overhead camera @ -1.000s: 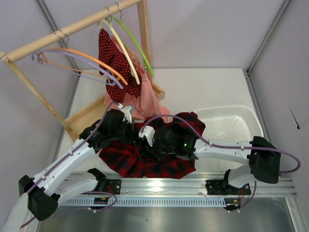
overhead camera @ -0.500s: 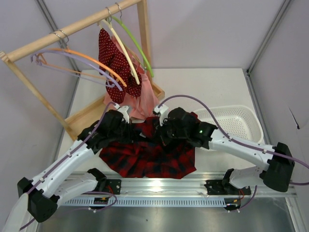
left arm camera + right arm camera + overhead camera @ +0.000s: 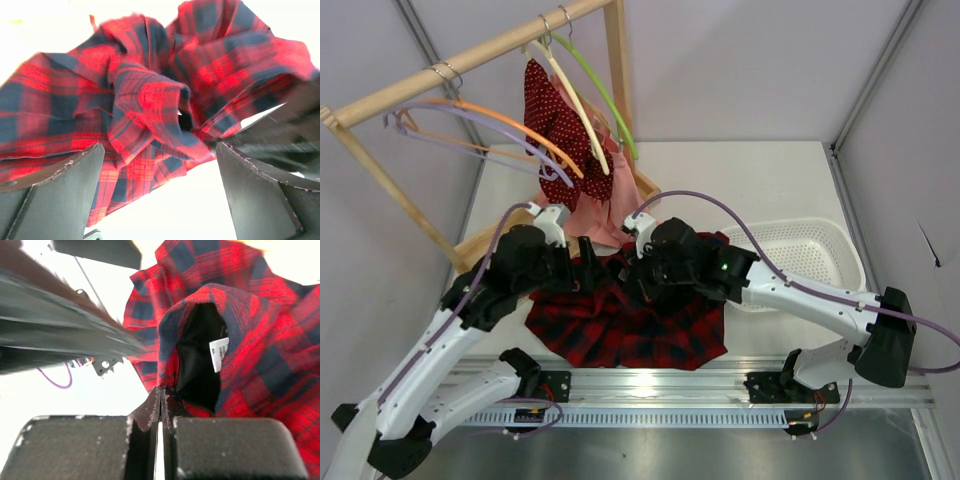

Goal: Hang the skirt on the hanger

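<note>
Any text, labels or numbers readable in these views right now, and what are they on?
White sewn-in tag inside the waistband of the plaid skirt, right wrist view: faint grey print, too small and blurred to read.
Nothing else in any view carries lettering, a brand, a number or a sign.

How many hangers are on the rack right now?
4. The lavender hanger and orange hanger hang at the left end of the rack; the cream hanger and green hanger at the right end. The hung clothes may hide another.
</note>
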Available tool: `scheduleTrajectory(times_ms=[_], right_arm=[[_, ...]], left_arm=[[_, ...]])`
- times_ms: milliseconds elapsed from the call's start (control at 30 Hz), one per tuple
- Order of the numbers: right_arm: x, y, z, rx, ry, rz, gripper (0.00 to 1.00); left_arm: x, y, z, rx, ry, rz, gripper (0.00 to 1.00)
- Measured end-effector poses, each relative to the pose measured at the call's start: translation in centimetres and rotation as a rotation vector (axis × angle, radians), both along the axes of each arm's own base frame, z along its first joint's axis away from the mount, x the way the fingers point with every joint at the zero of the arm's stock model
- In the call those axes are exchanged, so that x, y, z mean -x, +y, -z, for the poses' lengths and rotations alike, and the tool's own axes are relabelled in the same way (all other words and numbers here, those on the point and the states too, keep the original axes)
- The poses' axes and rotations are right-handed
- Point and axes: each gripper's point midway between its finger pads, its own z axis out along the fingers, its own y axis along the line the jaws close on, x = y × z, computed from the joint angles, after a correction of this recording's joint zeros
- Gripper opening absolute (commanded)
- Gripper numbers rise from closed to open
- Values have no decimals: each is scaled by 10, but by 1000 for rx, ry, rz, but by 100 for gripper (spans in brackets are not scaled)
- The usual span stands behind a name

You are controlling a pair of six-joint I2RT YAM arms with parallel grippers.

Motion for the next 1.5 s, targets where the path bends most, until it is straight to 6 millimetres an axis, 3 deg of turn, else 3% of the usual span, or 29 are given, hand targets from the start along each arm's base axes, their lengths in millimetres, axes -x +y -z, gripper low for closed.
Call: scheduleTrajectory(times_ms=[300, 500, 667, 833, 933, 1167, 1500], right_arm=[[-19, -12, 1, 47, -32, 74, 0], [-21, -13, 1, 46, -39, 79, 0], [-21, -12, 3, 43, -40, 78, 0], [-19, -14, 10, 53, -36, 78, 0], [-19, -16, 12, 57, -37, 82, 0], [-20, -21, 2, 33, -61, 100, 0], [-21, -25, -4, 21, -77, 116, 0]], left_arm=[[9, 44, -88, 59, -213, -164, 99], [10, 80, -152, 99, -350, -326, 90], [4, 100, -222, 195, -506, -447, 88], [-13, 106, -267, 250, -610, -535, 82], [-32, 106, -275, 236, -636, -593, 74], [-75, 101, -269, 148, -643, -704, 70], [-102, 99, -250, 103, -601, -745, 66]])
